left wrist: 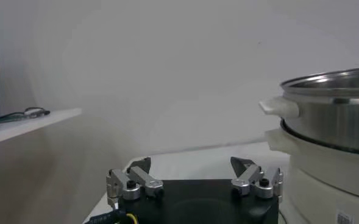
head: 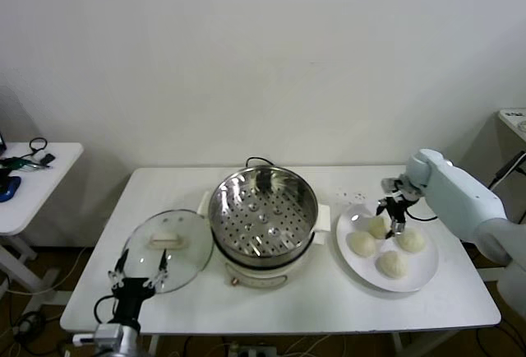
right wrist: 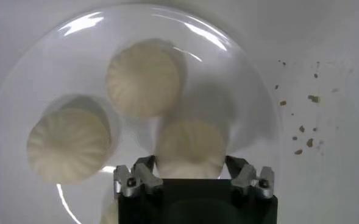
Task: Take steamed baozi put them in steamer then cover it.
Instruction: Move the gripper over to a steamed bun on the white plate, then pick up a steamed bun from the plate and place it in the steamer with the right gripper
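Several steamed baozi lie on a white plate (head: pixel 423 279) right of the steamer (head: pixel 263 246). My right gripper (head: pixel 394 211) reaches down over the plate's back. In the right wrist view its fingers stand on both sides of one baozi (right wrist: pixel 191 146), and the gripper (right wrist: pixel 191 165) is just starting to close on it. Three other baozi (right wrist: pixel 144 78) (right wrist: pixel 69 145) rest free on the plate (right wrist: pixel 240 79). The steamer is uncovered, its perforated tray bare. The cover (head: pixel 168 250), a glass lid with a cream handle, lies flat left of the steamer. My left gripper (head: pixel 138 277) hangs open at the table's front left, empty (left wrist: pixel 194 167).
Crumbs (right wrist: pixel 304 131) dot the table beside the plate. A small side table (head: pixel 33 180) with cables stands to the far left. The steamer's side handle and wall (left wrist: pixel 331 122) stand close beside the left gripper.
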`<action>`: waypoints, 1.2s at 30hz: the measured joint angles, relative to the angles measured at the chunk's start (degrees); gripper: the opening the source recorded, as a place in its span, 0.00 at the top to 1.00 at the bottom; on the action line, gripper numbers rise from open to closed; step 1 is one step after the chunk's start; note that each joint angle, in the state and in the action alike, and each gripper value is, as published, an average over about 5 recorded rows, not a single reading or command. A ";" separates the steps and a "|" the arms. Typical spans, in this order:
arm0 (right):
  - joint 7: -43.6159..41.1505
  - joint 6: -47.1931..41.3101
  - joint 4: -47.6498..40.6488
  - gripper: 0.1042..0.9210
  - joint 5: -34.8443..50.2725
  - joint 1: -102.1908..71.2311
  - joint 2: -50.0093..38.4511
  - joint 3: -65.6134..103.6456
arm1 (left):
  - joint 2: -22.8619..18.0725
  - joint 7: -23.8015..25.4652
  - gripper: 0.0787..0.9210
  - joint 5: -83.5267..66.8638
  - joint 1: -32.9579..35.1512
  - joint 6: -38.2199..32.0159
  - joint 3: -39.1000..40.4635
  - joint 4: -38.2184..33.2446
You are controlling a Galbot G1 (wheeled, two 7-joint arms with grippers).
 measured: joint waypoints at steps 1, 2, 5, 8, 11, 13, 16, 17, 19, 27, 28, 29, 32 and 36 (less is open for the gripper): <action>-0.05 0.02 0.01 0.25 0.09 0.02 0.00 -0.09 | -0.09 -0.01 0.12 -0.02 0.05 -0.05 0.02 0.01; -0.09 0.03 0.02 0.25 0.17 0.03 0.01 -0.16 | -0.16 -0.01 0.12 -0.03 0.10 -0.10 0.04 0.02; -0.17 0.14 -0.02 0.25 0.39 0.10 0.11 -0.23 | -0.26 -0.01 0.12 -0.05 0.26 -0.27 0.11 0.05; -0.22 0.40 -0.06 0.26 0.68 0.40 0.15 -0.28 | -0.31 -0.04 0.12 -0.11 0.46 -0.38 0.11 -0.03; -0.36 0.64 0.21 0.26 1.09 0.81 -0.05 -0.54 | -0.41 -0.07 0.12 -0.25 0.76 -0.40 0.11 -0.30; -0.55 0.85 0.54 0.26 1.50 1.17 -0.29 -0.88 | -0.46 -0.07 0.12 -0.31 0.95 -0.45 0.11 -0.42; -0.93 1.40 1.28 0.27 2.34 2.18 -0.76 -1.75 | -0.47 -0.05 0.12 -0.34 1.22 -0.63 0.09 -0.46; -1.08 1.63 1.62 0.27 2.69 2.68 -0.92 -2.17 | -0.46 -0.04 0.12 -0.34 1.31 -0.70 0.08 -0.46; -1.39 2.12 2.43 0.27 3.48 3.98 -1.16 -3.24 | -0.41 -0.01 0.12 -0.37 1.48 -0.81 0.06 -0.46; -3.21 5.20 7.29 0.26 7.93 12.27 -0.99 -9.87 | -0.06 0.23 0.12 -0.54 2.48 -1.18 0.22 -0.88; -3.47 5.75 8.05 0.27 8.43 13.55 -0.83 -10.83 | -0.05 0.23 0.12 -0.54 2.62 -1.22 0.22 -0.96; -3.74 6.36 8.82 0.27 8.90 14.87 -0.61 -11.78 | -0.05 0.23 0.12 -0.54 2.76 -1.27 0.22 -1.02; -4.50 8.38 11.15 0.27 10.03 19.05 0.34 -14.42 | -0.06 0.24 0.12 -0.61 3.19 -1.45 0.20 -1.13; -5.15 11.30 13.95 0.27 10.90 24.28 2.47 -17.13 | -0.08 0.24 0.12 -0.85 3.71 -1.68 0.22 -1.11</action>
